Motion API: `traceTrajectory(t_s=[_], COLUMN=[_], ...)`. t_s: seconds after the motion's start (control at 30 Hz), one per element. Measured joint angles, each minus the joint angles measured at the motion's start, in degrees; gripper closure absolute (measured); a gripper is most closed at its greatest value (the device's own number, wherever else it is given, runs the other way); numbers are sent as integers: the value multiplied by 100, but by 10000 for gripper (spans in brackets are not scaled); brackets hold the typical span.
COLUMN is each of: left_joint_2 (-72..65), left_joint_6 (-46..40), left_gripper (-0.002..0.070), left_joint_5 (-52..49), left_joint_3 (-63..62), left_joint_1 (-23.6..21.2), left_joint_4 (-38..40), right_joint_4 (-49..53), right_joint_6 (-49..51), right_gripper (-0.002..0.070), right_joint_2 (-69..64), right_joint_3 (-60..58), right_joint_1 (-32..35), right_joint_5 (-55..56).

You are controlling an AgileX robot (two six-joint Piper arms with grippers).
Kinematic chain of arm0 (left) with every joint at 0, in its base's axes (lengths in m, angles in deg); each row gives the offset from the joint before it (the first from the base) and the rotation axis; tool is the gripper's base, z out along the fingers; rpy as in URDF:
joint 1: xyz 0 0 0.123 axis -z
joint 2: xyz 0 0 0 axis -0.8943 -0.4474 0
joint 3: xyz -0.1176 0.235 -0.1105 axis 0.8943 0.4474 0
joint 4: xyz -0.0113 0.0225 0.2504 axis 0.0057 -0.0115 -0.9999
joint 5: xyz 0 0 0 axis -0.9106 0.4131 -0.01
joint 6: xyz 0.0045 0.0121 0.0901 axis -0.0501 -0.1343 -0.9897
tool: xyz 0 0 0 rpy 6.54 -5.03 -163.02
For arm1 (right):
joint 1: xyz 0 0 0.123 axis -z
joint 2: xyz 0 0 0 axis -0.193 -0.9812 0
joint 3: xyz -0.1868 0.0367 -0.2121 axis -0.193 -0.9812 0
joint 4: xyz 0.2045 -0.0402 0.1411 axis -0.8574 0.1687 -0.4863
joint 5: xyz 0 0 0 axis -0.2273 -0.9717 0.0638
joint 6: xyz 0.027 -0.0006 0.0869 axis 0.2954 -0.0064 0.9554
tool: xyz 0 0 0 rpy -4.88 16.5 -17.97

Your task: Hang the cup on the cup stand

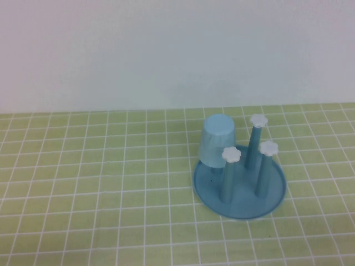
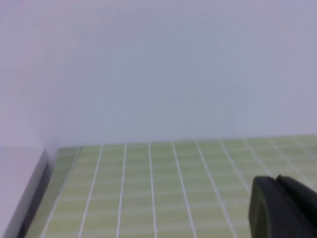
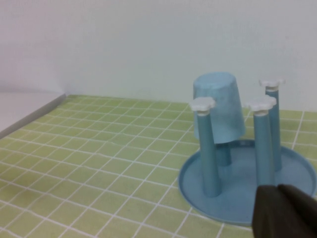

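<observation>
Pale blue cup [image 1: 217, 139] sitting upside down over far-left post of cup stand [image 1: 239, 195], mouth hanging above dish base; other three posts w/ white caps [image 1: 231, 154] showing bare. Task looking done. Left gripper [image 2: 282, 208] still moving well off to the side, facing bare mat; right gripper [image 3: 285, 210] drawn back high, well clear of stand. Jaw state: both shut.
</observation>
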Motion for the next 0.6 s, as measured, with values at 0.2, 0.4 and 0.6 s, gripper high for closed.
traceTrajectory(t_s=[0.2,0.4,0.6], left_joint_2=[43,32,32], left_joint_6=[48,20,20], left_gripper=[675,675,675], left_joint_5=[-1115,-1152,-1152], left_joint_3=[49,49,49], left_joint_1=[-48,-48,-48], left_joint_4=[-188,-229,-214], right_joint_4=[0,0,-2], right_joint_6=[0,-8,-8], right_gripper=[676,676,676], right_joint_2=[0,0,0], right_joint_3=[-9,-9,-9], right_joint_1=[-10,-10,-10], right_joint_5=[-14,-23,-23])
